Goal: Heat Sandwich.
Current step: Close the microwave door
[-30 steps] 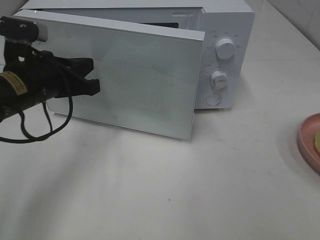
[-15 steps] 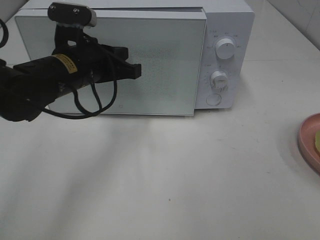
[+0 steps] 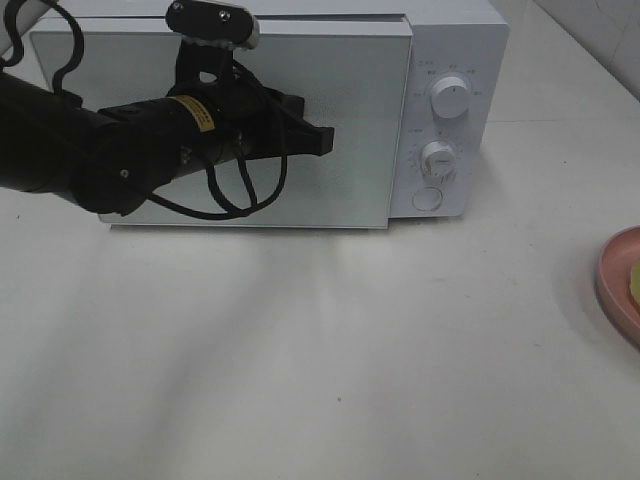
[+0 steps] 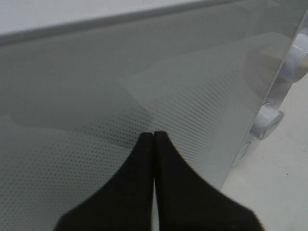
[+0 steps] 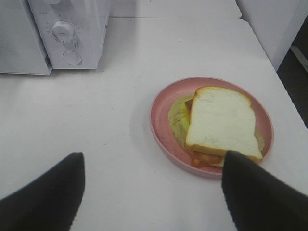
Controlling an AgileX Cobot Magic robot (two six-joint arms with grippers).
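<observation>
Black and pressed tightly together, the fingertips of the left gripper (image 4: 153, 139) sit against the frosted, dot-patterned glass door (image 3: 300, 90) of the white countertop microwave (image 3: 450, 30), the arm reaching across the door's face from the left. With nothing pinched between them, the closed tips look set to work as a blunt pusher rather than a clamp, and the door is still slightly ajar. Just beside the door's right edge stand two white round dials (image 3: 450, 98) and a round button (image 3: 427, 199) on the control panel. Well apart, at the right edge of the pale table (image 3: 330, 380), the sandwich (image 5: 219, 122), a slice of white bread over yellowish-green filling with a brownish edge, rests on a round pink plate (image 5: 161, 108), apparently waiting its turn. The right gripper (image 5: 151, 192) hovers near it with its dark jaws spread wide and empty, seemingly poised for the pickup. Judging by this layout, the food has not yet gone inside the oven.
</observation>
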